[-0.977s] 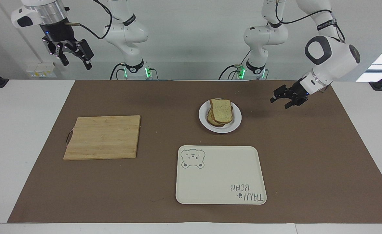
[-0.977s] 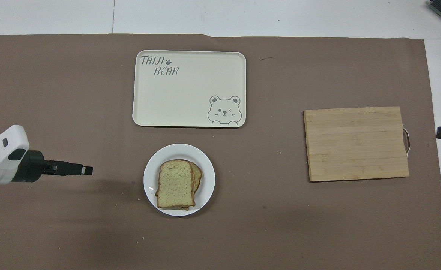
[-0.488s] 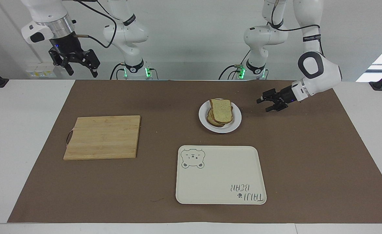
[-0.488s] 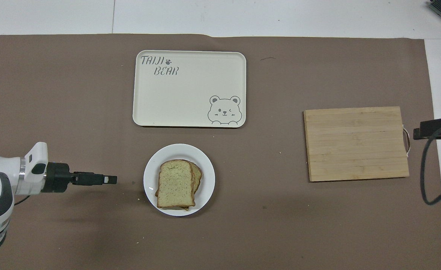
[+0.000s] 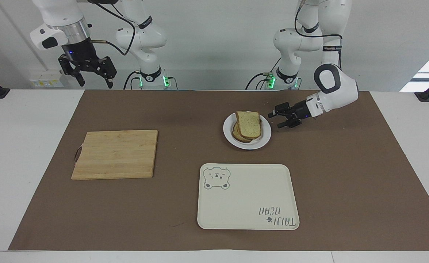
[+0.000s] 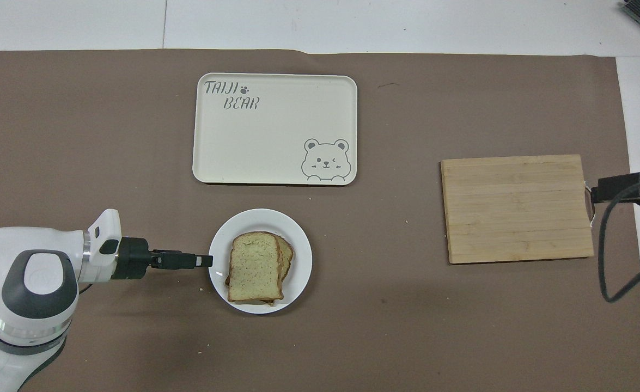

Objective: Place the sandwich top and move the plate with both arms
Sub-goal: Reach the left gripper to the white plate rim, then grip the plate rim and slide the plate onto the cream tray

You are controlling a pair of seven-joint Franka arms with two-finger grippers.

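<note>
Left gripper (image 5: pixel 275 120) low beside plate (image 5: pixel 265 138), jaws spread, empty. Bread slice (image 5: pixel 249 124) tops stack. Right gripper (image 5: pixel 92 78) raised, spread, empty.

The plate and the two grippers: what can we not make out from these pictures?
- Filling under the sandwich top on the plate: hidden by that slice, both views.
- Right gripper: overhead view's edge cuts most of it off.
</note>
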